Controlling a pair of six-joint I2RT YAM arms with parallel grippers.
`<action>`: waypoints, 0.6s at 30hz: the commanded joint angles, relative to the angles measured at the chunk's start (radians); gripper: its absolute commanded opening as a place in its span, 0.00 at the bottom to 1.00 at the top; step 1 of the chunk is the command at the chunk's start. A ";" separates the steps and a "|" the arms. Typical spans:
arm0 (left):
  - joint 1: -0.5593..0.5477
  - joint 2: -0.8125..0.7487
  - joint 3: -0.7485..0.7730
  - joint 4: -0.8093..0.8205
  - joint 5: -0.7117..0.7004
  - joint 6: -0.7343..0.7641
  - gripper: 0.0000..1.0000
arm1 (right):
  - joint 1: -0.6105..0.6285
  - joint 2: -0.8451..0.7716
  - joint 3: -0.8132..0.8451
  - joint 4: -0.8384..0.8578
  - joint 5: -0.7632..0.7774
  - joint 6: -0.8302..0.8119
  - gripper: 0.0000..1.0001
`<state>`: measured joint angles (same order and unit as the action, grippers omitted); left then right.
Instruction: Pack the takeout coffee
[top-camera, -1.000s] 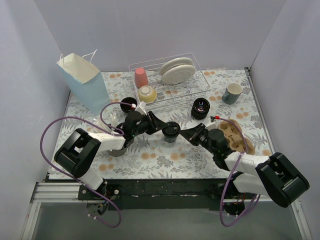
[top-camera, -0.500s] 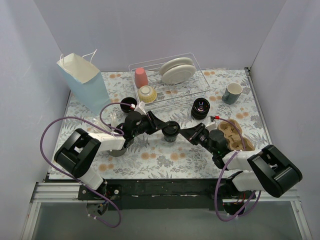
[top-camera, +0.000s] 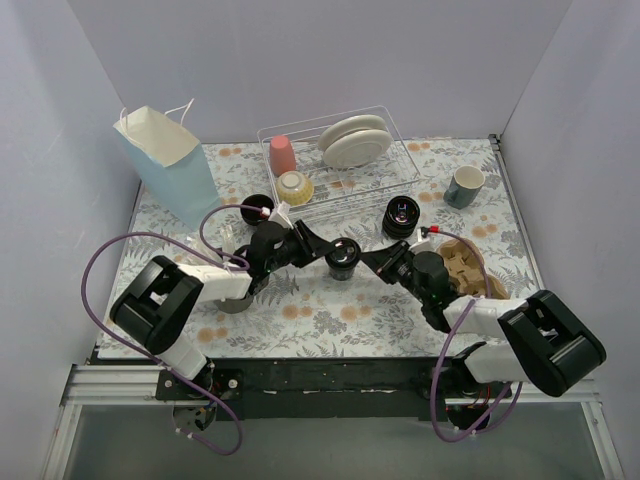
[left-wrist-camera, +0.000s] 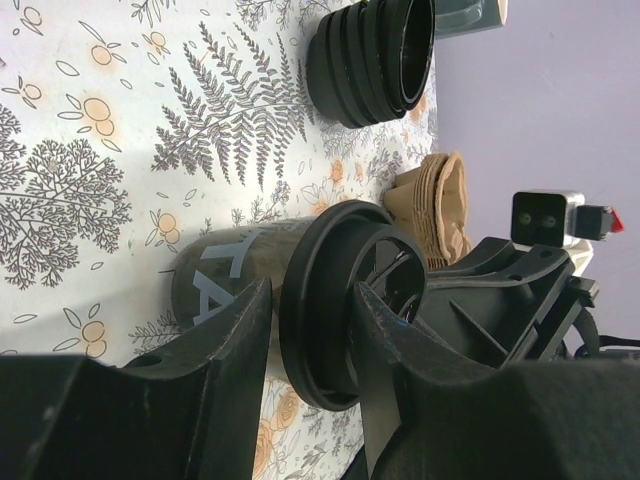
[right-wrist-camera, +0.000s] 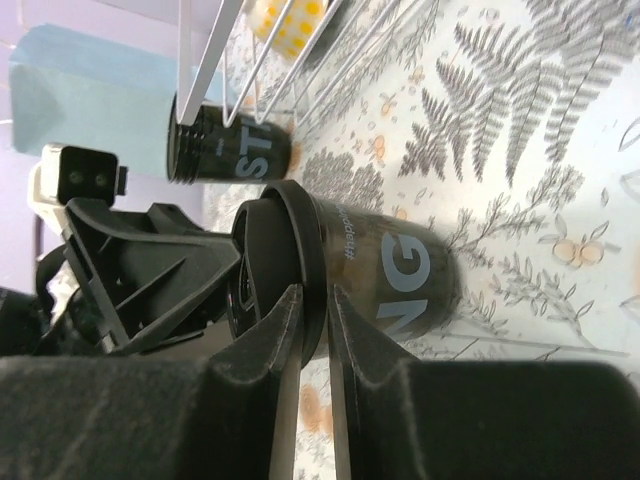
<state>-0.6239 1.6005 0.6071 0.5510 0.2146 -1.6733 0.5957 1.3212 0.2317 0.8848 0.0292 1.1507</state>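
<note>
The step in hand looked like putting a lid on a cup. One black coffee cup (top-camera: 343, 258) stood near the middle of the table (top-camera: 300, 310), between the two arms. The left fingers (left-wrist-camera: 215, 360) were closed on the side of the cup, just under its top, and held it steady. The right fingers (right-wrist-camera: 262, 350) were nearly together and pinched the edge of the round black lid (right-wrist-camera: 290, 225). The lid sat on the mouth of the cup. I could not tell if it was pushed all the way down.

I think the next move had to be gentle. The lid needed to be snug all round first. Then the right fingers should let go without pulling it off. After that the cup had to go, upright, into the brown cup holder (top-camera: 480, 280) beside the right arm. A second cup (top-camera: 257, 208) waited by the wire rack (top-camera: 400, 150).
</note>
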 joint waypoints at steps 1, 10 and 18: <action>-0.028 0.127 -0.083 -0.445 -0.049 0.098 0.32 | 0.006 -0.008 0.076 -0.438 0.115 -0.218 0.20; -0.028 0.150 -0.049 -0.451 -0.034 0.127 0.32 | 0.023 0.035 0.351 -0.672 0.080 -0.462 0.21; -0.028 0.164 -0.027 -0.477 -0.046 0.136 0.32 | 0.049 0.151 0.445 -0.754 0.064 -0.517 0.21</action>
<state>-0.6243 1.6348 0.6624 0.5190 0.2203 -1.6600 0.5987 1.3830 0.6579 0.3126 0.1356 0.7013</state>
